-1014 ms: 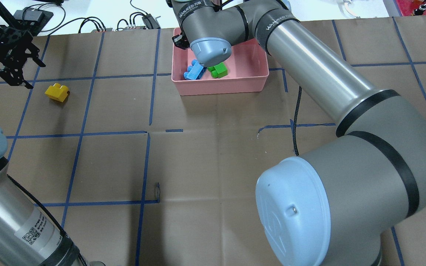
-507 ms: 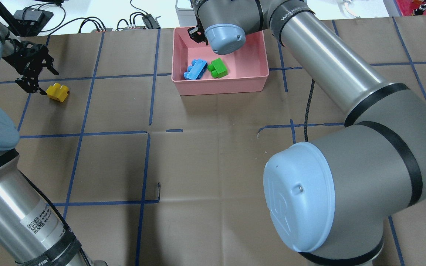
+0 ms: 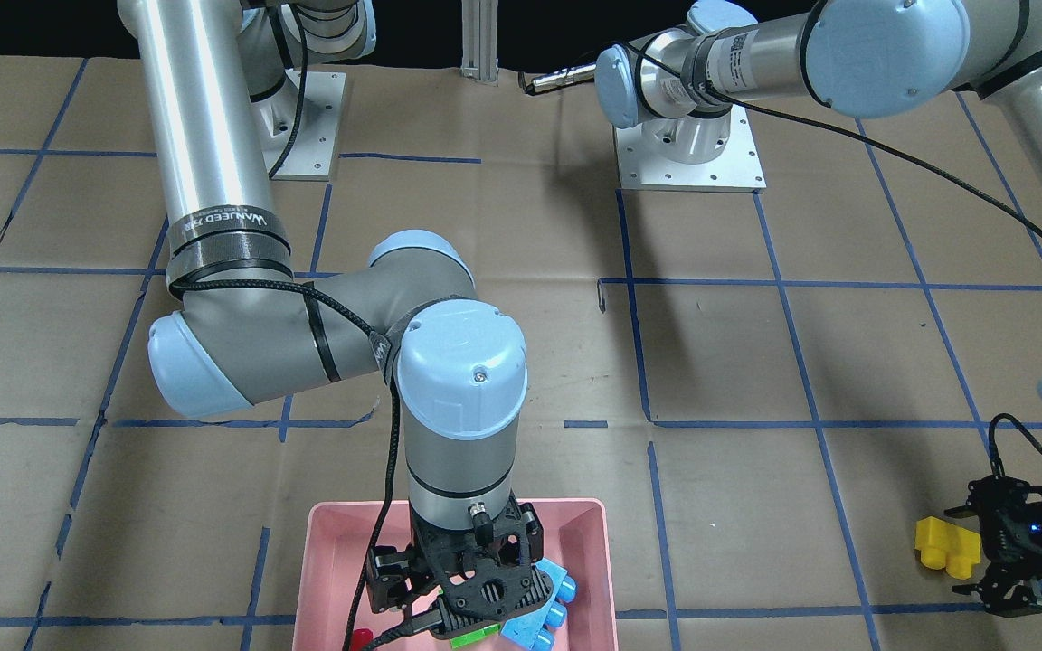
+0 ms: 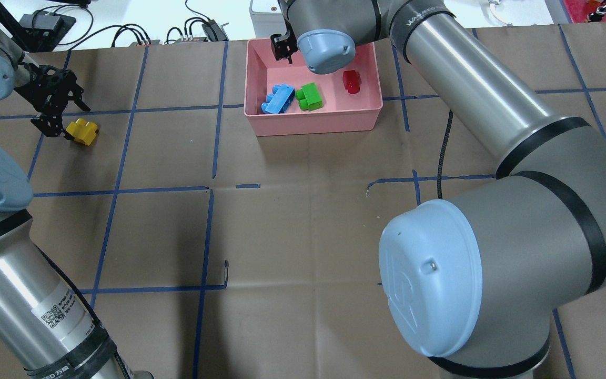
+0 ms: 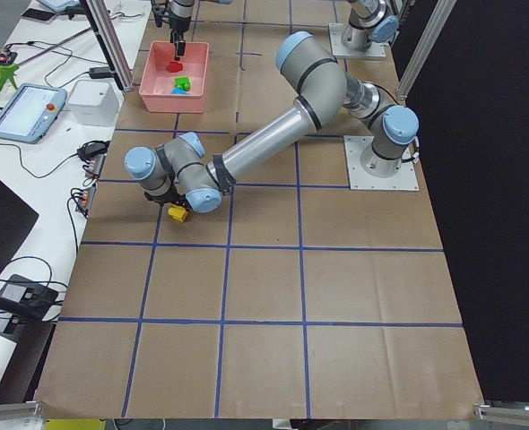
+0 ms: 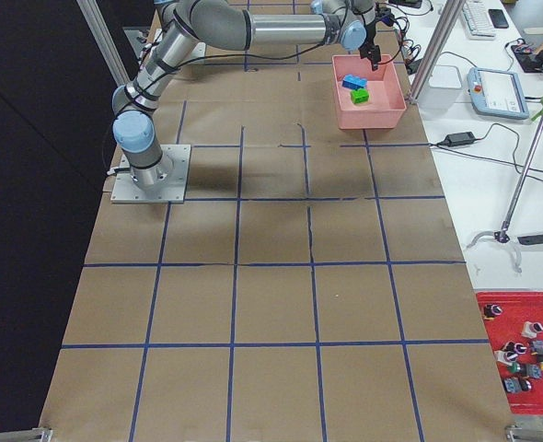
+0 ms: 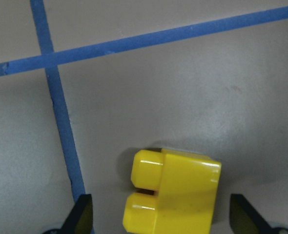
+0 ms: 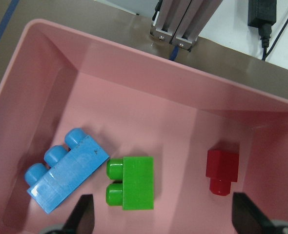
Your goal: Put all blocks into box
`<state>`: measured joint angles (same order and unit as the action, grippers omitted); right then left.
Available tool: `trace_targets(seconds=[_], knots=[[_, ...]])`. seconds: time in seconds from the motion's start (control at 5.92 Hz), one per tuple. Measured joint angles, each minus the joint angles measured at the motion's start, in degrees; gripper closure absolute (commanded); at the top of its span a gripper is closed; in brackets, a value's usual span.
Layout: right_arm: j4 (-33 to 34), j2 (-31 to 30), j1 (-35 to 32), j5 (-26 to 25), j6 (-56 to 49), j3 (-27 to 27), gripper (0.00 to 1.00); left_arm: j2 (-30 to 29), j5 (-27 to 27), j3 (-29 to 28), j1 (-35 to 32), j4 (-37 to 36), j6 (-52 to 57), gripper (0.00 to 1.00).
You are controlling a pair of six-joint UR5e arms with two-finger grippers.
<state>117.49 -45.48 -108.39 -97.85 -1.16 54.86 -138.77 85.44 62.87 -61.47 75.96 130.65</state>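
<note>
The brown paper-covered table [image 4: 303, 237] is carrying the whole job, and the two arms are working some way apart near its far edge. The right arm [image 4: 471, 105] is reaching over the pink box [image 4: 313, 122] at the far edge; the left arm [image 4: 3, 295] is reaching down to the left, well apart from the box.

The right gripper [image 8: 166, 215] is hanging above the box with its jaws spread wide and nothing between them. The left gripper [image 7: 163, 214] is likewise standing open, its two fingertips straddling the last loose brick without touching it.

Inside the box, the light-blue three-stud brick [image 8: 66, 168] is lying on its side against the green two-stud brick [image 8: 134, 183], and the small red brick [image 8: 222, 168] is sitting apart from them near the other wall. The yellow two-stud brick [image 7: 183, 190] is lying on its side on the paper, just beside a blue tape line.

Three of four seem done, so the step in hand is likely the yellow pick. Next, the left gripper is probably needing to settle lower, close squarely on the brick's studs and base, then lift and carry it across to the box.
</note>
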Motion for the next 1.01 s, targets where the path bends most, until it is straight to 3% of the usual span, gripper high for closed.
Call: trace_targets(seconds=[0.17,0.51,0.68,0.85,1.01], knots=[[-5.4,-2.4,0.0,-0.2,0.0,0.3,0.12,0.3,0.0,1.5,0.2,-0.4,0.1,0.01],[-24.1,-12.2,-0.2,-0.7,0.7,2.5,0.20,1.2,0.0,5.3,0.5,-3.9,0.3,0.03],[-28.8,-17.9,-0.3,-2.2,1.2,5.1,0.20,1.6,-0.2,5.8,0.6,-4.7,0.4,0.09],[-30.0,-24.0,-0.3,-4.0,2.6,10.6,0.13,2.1,-0.3,6.0,0.6,-4.9,0.4,0.23],[-26.3,-30.0,0.1,-4.7,4.0,19.7,0.02,2.4,-0.8,6.2,0.6,-4.9,0.4,0.27]])
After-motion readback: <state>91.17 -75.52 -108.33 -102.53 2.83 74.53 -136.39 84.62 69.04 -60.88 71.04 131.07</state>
